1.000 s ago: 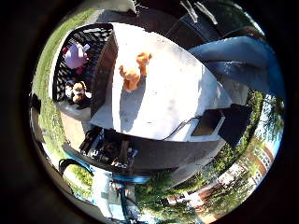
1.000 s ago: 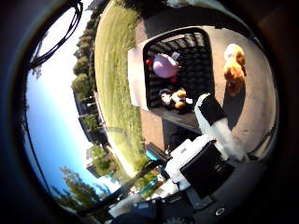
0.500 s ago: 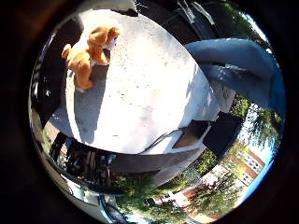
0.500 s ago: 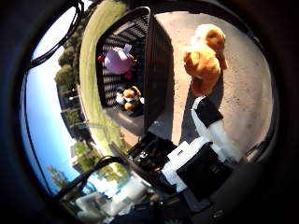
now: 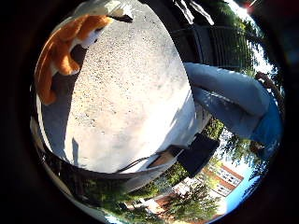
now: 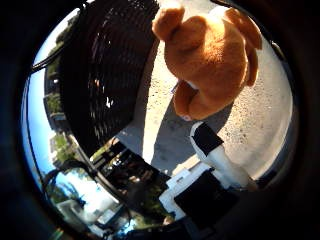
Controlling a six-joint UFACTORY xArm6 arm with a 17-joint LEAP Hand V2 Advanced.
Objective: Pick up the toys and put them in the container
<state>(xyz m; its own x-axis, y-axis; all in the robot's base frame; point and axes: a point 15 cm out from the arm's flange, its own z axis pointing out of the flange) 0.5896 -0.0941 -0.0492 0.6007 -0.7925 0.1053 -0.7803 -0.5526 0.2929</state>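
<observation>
A: Right thumb side palm view first. What is the biggest thing there, and how many of each do you count?

B: One table (image 5: 135, 93), a pale, speckled, stone-like top that spreads under everything. Next in size, one container (image 6: 107, 65): a black basket with slatted, mesh-like walls, standing on the table. Then one toy in sight, a plush animal (image 6: 210, 60) of orange-brown, fuzzy fabric with rounded limbs and a paler patch underneath.

A: Where does the plush animal sit?

B: On the tabletop, just beside the container and outside it. It fills much of the view, so it is close to the palm. Its shadow falls on the table toward the hand.

A: And the hand?

B: One hand (image 6: 215, 170), white and black parts. A finger (image 6: 212, 147) with a black pad reaches out straight toward the plush animal, its tip just short of the toy; nothing is grasped, so the hand is released.

A: Anything around it?

B: In the little finger side view, a person's leg in blue jeans (image 5: 229, 100) stands beside the table's far edge, with trees and a brick building (image 5: 219, 179) beyond. Nothing lies between the hand and the toy.
</observation>
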